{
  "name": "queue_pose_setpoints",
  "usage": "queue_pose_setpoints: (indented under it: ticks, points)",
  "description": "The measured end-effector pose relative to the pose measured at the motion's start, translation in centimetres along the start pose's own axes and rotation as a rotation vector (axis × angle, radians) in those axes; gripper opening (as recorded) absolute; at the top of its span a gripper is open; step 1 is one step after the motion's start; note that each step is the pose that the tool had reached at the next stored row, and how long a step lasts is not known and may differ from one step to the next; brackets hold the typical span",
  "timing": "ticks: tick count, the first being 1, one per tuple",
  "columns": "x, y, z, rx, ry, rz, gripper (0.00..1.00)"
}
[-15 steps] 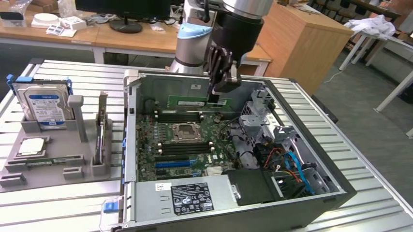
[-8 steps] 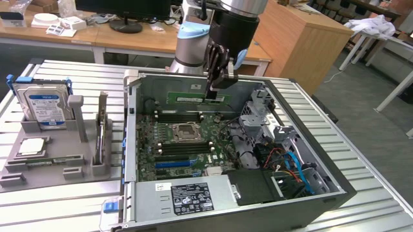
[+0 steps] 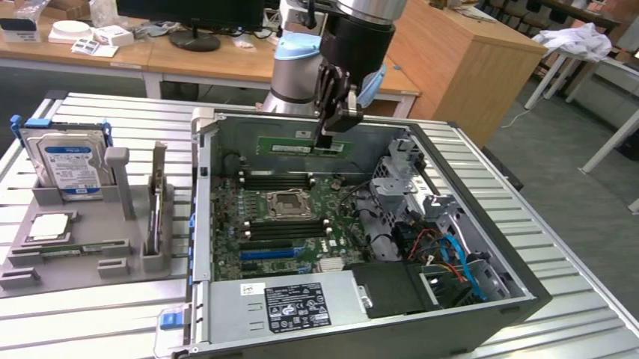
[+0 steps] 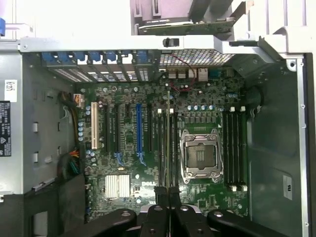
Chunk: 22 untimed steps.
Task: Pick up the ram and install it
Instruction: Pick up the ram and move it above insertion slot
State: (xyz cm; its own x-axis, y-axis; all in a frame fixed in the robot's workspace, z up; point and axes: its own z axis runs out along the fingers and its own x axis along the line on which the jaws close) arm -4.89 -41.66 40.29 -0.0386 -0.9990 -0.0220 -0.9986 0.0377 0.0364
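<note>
We found the gripper [image 3: 325, 143] closed on the ram [image 3: 284, 146], 12 o'clock of the CPU socket [image 3: 283, 202]; skew risked jamming the memory slots [image 3: 274, 179].

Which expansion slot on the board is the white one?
The end slot, farthest from the CPU socket. The others in that row are black, apart from one blue slot.

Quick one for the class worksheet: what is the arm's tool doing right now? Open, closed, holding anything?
Tool: closed, holding the long, thin green circuit-board ram stick above the open grey metal computer case.
</note>
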Motion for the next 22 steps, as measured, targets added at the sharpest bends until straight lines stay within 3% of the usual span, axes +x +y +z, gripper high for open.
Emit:
queue_pose_setpoints:
  ticks: [7,13,22]
  points:
    - [-1.1,0.04,0.20,-0.0002,-0.0045,0.000,0.12]
    - [-1.5,0.04,0.31,-0.0004,-0.0089,0.000,0.12]
    - [-1.5,0.03,0.72,-0.0003,-0.0092,0.000,0.12]
